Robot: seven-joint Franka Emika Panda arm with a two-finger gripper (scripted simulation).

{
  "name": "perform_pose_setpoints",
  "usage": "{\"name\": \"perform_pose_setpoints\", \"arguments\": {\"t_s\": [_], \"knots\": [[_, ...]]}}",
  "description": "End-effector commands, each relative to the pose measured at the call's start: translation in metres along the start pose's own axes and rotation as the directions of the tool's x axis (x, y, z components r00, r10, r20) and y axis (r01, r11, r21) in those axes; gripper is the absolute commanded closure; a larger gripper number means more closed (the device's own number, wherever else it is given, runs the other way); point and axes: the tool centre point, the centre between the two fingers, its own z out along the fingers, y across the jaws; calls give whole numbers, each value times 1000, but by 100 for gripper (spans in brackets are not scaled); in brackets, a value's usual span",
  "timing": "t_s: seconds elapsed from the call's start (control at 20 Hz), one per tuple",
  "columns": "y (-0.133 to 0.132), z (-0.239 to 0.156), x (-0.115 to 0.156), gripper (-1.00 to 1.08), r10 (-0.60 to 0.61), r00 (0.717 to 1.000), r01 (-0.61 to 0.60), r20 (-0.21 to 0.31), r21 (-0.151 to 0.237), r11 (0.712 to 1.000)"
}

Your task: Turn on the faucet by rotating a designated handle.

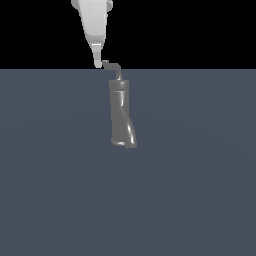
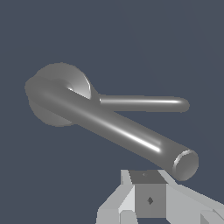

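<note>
Slate-blue table [image 1: 190, 200] under a black backdrop, with the faucet [image 1: 121, 112] standing upright at its middle.

From the column's top sprouts the thin handle [image 1: 114, 67], its hooked tip touching or just beside the white claw [image 1: 98, 63] on the exterior view's left; whether the claw is open or closed cannot be told there; the wrist view shows the rod's capped end [image 2: 186, 164] just beside one pale fingertip [image 2: 148, 194]; only the exterior view shows the flared base.

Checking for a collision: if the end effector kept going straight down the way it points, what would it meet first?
Probably the handle's hooked tip, right beside the end effector; if it misses, the floor beside the faucet. Depth is unclear.
</note>
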Motion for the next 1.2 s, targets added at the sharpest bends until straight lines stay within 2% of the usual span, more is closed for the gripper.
{"name": "perform_pose_setpoints", "arguments": {"t_s": [0.0,0.1,0.15,0.85,0.9,0.95,1.15], "knots": [[10,0,16,108,17,1000,-17,-2,-4,1000],[13,0,18,108,17,1000,-17,-2,-4,1000],[8,0,8,108,4,1000,-4,-2,-1,1000],[20,0,100,108,18,1000,-18,-2,-5,1000],[20,0,100,108,18,1000,-18,-2,-5,1000],[14,0,68,108,-29,1000,29,5,-5,1000],[8,0,79,108,-23,1000,23,4,-5,1000]]}}
